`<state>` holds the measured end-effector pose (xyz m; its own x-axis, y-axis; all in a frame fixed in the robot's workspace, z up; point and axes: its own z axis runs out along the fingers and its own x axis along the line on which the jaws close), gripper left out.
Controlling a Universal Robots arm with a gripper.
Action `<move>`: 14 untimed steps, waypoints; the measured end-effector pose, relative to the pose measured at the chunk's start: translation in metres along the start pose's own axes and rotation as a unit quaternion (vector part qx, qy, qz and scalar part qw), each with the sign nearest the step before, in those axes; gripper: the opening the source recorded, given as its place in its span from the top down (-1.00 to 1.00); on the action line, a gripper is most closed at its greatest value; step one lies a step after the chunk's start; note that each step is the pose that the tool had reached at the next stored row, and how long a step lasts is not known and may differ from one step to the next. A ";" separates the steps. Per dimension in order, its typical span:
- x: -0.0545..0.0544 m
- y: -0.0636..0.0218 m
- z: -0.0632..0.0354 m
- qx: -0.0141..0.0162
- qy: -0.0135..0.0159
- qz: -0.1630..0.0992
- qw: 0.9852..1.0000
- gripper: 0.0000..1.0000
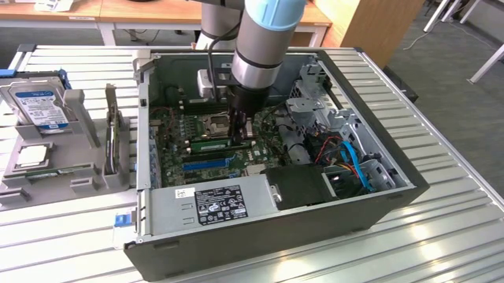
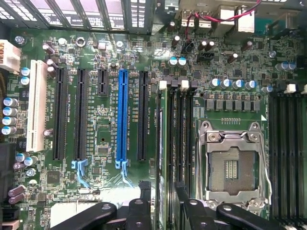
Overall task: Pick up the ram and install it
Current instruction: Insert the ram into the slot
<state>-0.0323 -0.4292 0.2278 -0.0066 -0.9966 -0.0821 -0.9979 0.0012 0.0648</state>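
Closest to the wrist camera, the gripper (image 2: 161, 189) stands open, its fingers (image 2: 140, 206) spread to either side of the ram (image 2: 161, 143) and holding nothing. The ram sits on edge among the black memory slots (image 2: 184, 139), between the CPU socket (image 2: 231, 167) and the blue expansion slot (image 2: 122, 115); whether it is pressed fully home is hard to judge. In the exterior view the arm (image 1: 264, 41) reaches down into the open computer case (image 1: 275, 242), with the power supply (image 1: 209, 203) and blue cables (image 1: 358, 165) close by. On the bench (image 1: 441, 236) outside, a hard drive (image 1: 39, 106) and a second ram stick (image 1: 49, 173) rest in a grey tray (image 1: 79, 177).
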 end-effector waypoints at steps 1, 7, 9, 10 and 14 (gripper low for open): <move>0.000 0.0001 -0.0019 0.000 0.000 0.000 1.000 0.36; -0.001 0.0011 -0.0175 0.000 0.000 0.000 1.000 0.36; -0.002 0.0015 -0.0234 0.000 0.000 0.000 1.000 0.36; -0.002 0.0017 -0.0264 0.000 0.000 0.000 1.000 0.36; -0.003 0.0023 -0.0397 0.000 0.000 0.000 1.000 0.36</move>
<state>-0.0320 -0.4291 0.2677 -0.0065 -0.9966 -0.0822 -0.9979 0.0012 0.0648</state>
